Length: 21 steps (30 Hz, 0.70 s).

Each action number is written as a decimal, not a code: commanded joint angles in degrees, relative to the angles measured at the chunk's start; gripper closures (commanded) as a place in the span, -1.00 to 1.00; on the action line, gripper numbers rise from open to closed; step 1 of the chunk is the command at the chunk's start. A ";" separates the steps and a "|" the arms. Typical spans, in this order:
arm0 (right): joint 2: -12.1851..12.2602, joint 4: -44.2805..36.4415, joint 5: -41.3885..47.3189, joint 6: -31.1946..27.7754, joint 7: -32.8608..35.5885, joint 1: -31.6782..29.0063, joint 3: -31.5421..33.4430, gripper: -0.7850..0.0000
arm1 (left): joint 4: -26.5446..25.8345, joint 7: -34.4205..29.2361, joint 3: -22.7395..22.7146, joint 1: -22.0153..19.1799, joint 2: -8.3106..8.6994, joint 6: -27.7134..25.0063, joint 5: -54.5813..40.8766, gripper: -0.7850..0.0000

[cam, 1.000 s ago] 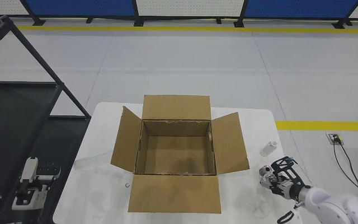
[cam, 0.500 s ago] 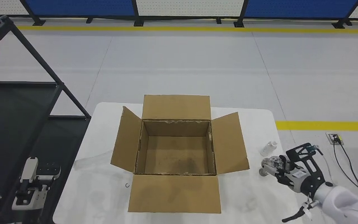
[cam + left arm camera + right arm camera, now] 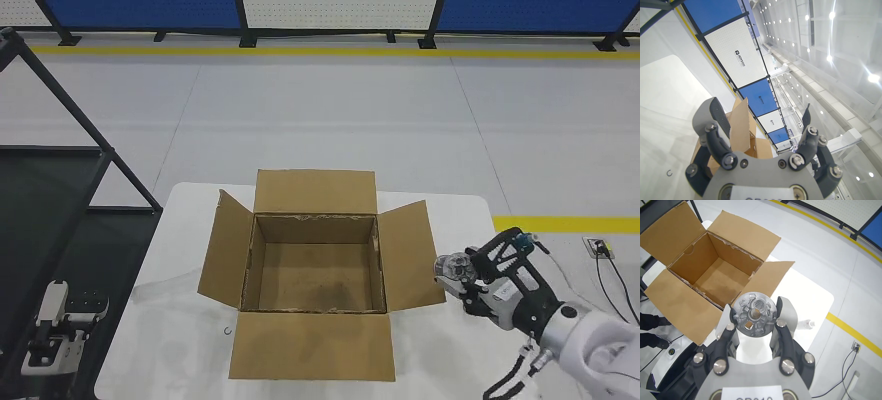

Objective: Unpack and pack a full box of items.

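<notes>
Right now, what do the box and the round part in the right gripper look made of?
Box: corrugated cardboard, matte brown; the torn rim shows the fluted layer.
Round part: probably cast metal, dull grey with a faint sheen on its raised ribs; metallised plastic cannot be ruled out.

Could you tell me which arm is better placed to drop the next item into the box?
Right. The right pincer grips a round metal part beside a flap of the open cardboard box. The left pincer is open and empty.
</notes>
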 commanded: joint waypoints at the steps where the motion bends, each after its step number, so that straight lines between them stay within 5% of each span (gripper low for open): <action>1: -0.19 0.00 -0.78 1.97 1.92 4.54 -5.23 1.00 | 0.00 0.00 0.00 0.00 0.00 0.00 0.00 -1.00; 8: -2.17 2.96 -3.59 10.62 7.57 18.49 -24.38 1.00 | 0.00 0.00 0.00 0.00 0.00 0.00 0.00 -1.00; 15: -7.19 14.45 -5.46 18.74 7.06 33.86 -44.18 1.00 | 0.00 0.00 0.00 0.00 0.00 0.00 0.00 -1.00; 21: -9.37 18.12 -4.15 20.35 6.84 38.86 -48.98 1.00 | 0.00 0.00 0.00 0.00 0.00 0.00 0.00 -1.00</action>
